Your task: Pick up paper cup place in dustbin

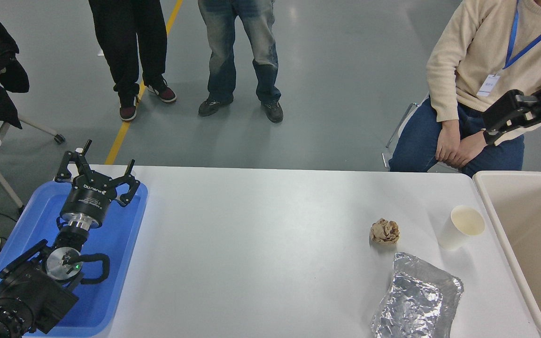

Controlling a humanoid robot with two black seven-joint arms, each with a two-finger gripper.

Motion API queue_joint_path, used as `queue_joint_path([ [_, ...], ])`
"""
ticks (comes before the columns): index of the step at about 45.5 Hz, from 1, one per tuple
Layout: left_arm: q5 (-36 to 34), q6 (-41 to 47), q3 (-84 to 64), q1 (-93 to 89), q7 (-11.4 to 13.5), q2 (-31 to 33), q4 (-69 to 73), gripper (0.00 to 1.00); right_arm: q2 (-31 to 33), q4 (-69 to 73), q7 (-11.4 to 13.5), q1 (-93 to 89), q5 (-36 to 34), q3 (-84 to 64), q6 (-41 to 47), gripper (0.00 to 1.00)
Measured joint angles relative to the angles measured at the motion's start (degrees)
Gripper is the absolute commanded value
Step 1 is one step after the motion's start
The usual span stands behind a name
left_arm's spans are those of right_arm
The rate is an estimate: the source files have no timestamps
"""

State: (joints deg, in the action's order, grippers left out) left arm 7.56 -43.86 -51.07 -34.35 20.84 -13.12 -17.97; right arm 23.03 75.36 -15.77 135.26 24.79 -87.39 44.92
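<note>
The paper cup (460, 228) is white with a cream inside and stands upright on the white table (261, 234) at the right, just left of the dustbin. The dustbin (495, 206) is a large beige tub at the table's right edge, and its inside looks empty. My right gripper (487, 127) comes in from the right edge, raised well above and behind the cup. It is open and holds nothing. My left gripper (96, 174) is parked at the lower left over a blue tray, open and empty.
A crumpled brown paper ball (385, 231) lies left of the cup. A crinkled silver foil bag (416, 300) lies in front of it. The blue tray (125, 244) is at the left edge. A seated person's hands (458, 148) rest near the far right edge, and two people stand beyond the table.
</note>
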Motion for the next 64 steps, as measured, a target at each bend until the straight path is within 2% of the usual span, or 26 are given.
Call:
queue_joint_path([
  [7, 0.0, 0.0, 0.0, 0.0, 0.0, 0.0, 0.0, 1.0, 1.8, -0.3, 0.0, -5.2, -0.1, 0.7, -4.7, 1.0],
  [20, 0.0, 0.0, 0.0, 0.0, 0.0, 0.0, 0.0, 1.0, 3.3, -1.9, 0.0, -18.2, -0.2, 2.2, -23.5, 1.0],
  [25, 0.0, 0.0, 0.0, 0.0, 0.0, 0.0, 0.0, 1.0, 3.6, -4.6, 0.0, -23.8, -0.2, 3.9, -26.9, 1.0],
  [55, 0.0, 0.0, 0.0, 0.0, 0.1, 0.0, 0.0, 1.0, 4.2, -22.4, 0.2, -49.9, -0.2, 14.9, -33.6, 1.0],
  [64, 0.0, 0.0, 0.0, 0.0, 0.1, 0.0, 0.0, 1.0, 4.8, -26.2, 0.3, -55.0, -2.4, 17.3, -36.5, 1.0],
])
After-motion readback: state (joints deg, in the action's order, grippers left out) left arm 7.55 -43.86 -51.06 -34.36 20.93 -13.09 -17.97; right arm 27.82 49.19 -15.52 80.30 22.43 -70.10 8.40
